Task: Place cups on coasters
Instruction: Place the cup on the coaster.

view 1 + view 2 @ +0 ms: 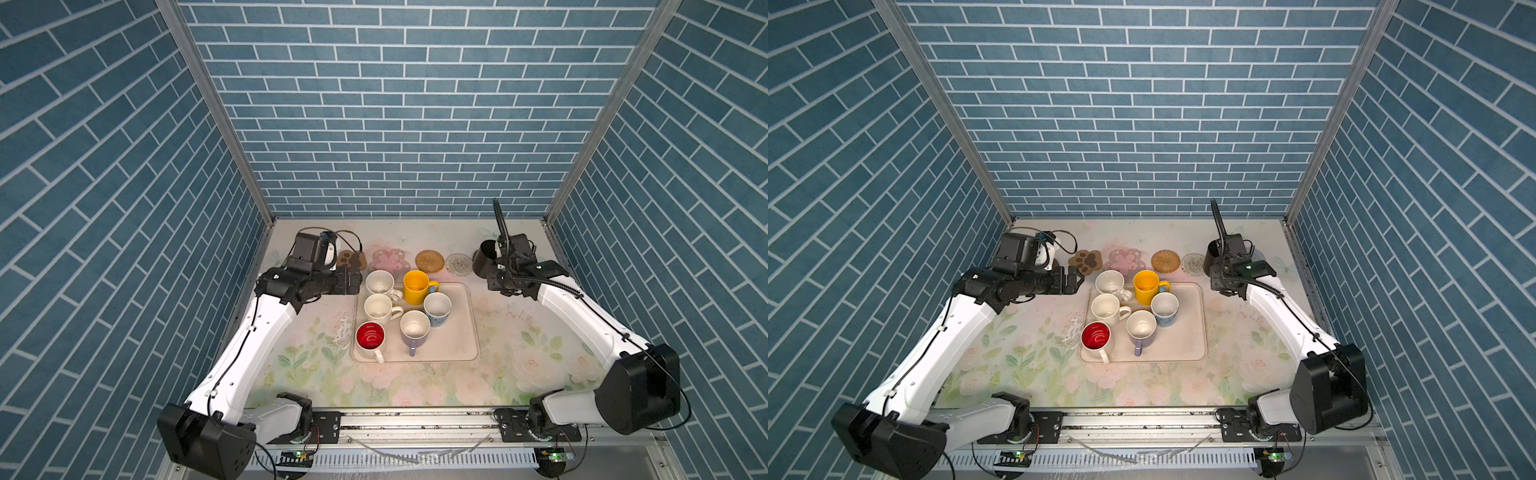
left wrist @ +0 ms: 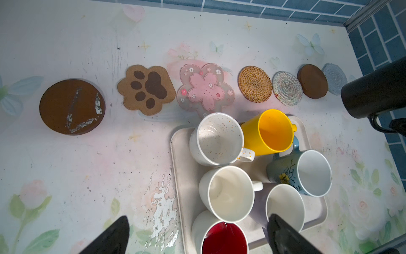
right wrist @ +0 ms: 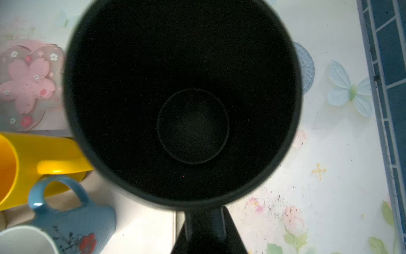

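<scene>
Tray (image 1: 457,332) nearest, six mugs (image 1: 417,286) crowded on it, my left gripper (image 1: 1074,279) gaping empty beside it, coasters (image 1: 429,261) in a row beyond, my right gripper (image 3: 205,228) clamped on handle of black mug (image 1: 484,259) (rim up) at that row's right end.

Bench: pale floral-print bench top (image 1: 519,365), pink roses, green leaves.
Walls: blue brick-pattern wall panels (image 1: 395,104), white joints.
Tray: plain cream rectangular tray (image 1: 457,332).
Mugs: speckled cream ceramic mug (image 1: 379,282); plain cream-white ceramic mug (image 1: 377,308); yellow ceramic mug (image 1: 417,284); white ceramic mug with red inside (image 1: 370,336); light blue ceramic mug (image 2: 283,169), yellow flower motif; lavender ceramic mug (image 1: 411,347); black ceramic mug (image 1: 484,258).
Coasters, far edge: tan cork paw-shaped coaster (image 1: 351,259), dark brown pads; pink flower-shaped coaster (image 1: 389,262); golden woven rattan round coaster (image 1: 429,261); pale woven round coaster (image 1: 459,264); grey-blue woven round coaster (image 2: 335,79); scuffed brown round disc coaster (image 2: 72,107); plain brown round disc coaster (image 2: 313,81).
</scene>
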Action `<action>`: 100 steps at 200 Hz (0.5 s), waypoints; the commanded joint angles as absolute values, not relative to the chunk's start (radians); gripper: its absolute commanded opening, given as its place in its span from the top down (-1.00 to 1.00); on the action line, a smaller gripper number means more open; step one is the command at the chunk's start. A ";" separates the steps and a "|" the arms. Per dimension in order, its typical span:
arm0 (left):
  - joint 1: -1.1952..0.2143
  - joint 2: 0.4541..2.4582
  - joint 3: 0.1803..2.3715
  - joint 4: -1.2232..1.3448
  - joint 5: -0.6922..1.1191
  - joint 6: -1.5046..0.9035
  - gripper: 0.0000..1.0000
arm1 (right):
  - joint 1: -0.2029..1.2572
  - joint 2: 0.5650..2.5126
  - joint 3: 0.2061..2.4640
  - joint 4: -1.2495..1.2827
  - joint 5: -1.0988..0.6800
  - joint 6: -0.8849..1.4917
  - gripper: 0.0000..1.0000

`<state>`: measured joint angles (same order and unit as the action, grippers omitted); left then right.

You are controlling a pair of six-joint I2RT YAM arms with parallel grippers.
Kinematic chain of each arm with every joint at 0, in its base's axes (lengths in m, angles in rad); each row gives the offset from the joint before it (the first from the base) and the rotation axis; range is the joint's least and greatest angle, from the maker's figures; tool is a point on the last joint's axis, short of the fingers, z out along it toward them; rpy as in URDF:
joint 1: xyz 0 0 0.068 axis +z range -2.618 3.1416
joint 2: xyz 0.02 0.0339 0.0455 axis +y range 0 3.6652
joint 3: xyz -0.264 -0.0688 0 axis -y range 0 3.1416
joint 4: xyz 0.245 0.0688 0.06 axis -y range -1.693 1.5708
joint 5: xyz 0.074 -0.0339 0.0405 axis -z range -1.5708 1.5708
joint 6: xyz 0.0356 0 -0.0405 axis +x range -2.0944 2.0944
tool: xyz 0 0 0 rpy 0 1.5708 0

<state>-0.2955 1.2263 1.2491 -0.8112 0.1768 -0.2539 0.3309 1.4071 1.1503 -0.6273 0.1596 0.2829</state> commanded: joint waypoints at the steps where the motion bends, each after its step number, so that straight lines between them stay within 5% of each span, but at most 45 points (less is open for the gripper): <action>1: -0.306 1.285 1.300 -0.797 0.188 -0.263 -0.98 | 0.295 1.435 1.241 -0.588 0.158 0.288 1.00; 100: -0.382 1.520 1.480 -0.749 0.132 -0.290 -0.98 | 0.153 1.618 1.361 -0.584 0.145 0.285 1.00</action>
